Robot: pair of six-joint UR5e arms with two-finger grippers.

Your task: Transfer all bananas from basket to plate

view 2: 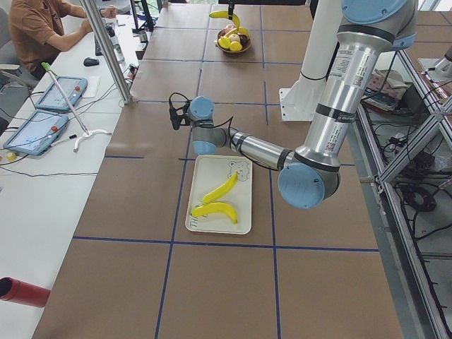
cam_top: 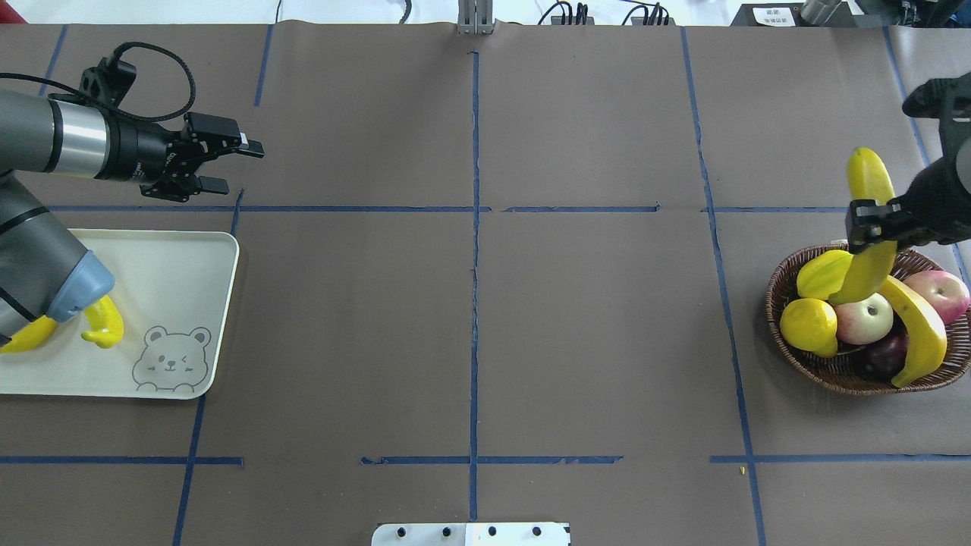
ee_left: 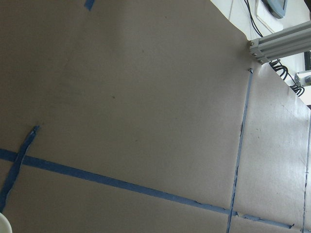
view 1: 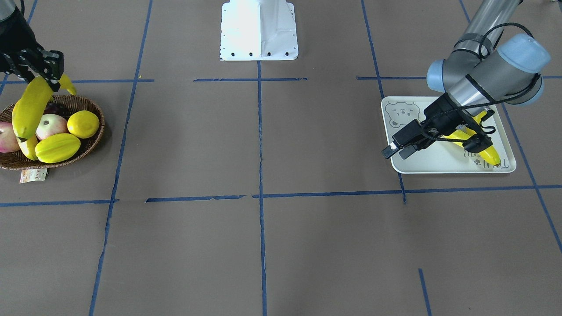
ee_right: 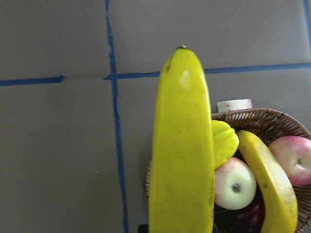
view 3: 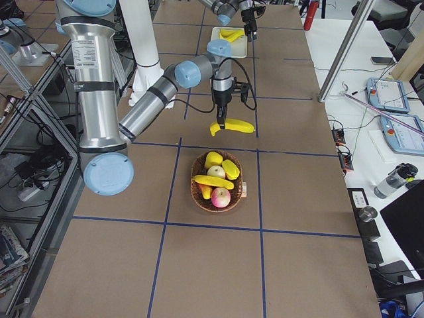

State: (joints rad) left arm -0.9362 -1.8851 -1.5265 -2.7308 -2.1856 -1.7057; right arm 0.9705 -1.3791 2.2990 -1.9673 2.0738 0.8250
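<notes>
The right gripper [cam_top: 878, 227] was clamped across a banana [cam_top: 869, 178] nearer one end and held it lifted above the basket [cam_top: 775, 297], the fruit hanging clear of the wicker in the side views. Another banana [cam_top: 922, 334] lay inside the basket, curved over two apples [cam_top: 865, 318], beside a lemon [cam_top: 808, 326], a starfruit [cam_top: 819, 274] and a dark fruit [cam_top: 884, 356]. Well apart, at the other end of the table, the plate [cam_top: 190, 258] carried two bananas [view 2: 217, 201] lying side by side, partly hidden under the left arm in the overhead view. The left gripper [cam_top: 239, 165] hung in the air near the plate's corner, its fingers [cam_top: 250, 147] spread apart with nothing between them
</notes>
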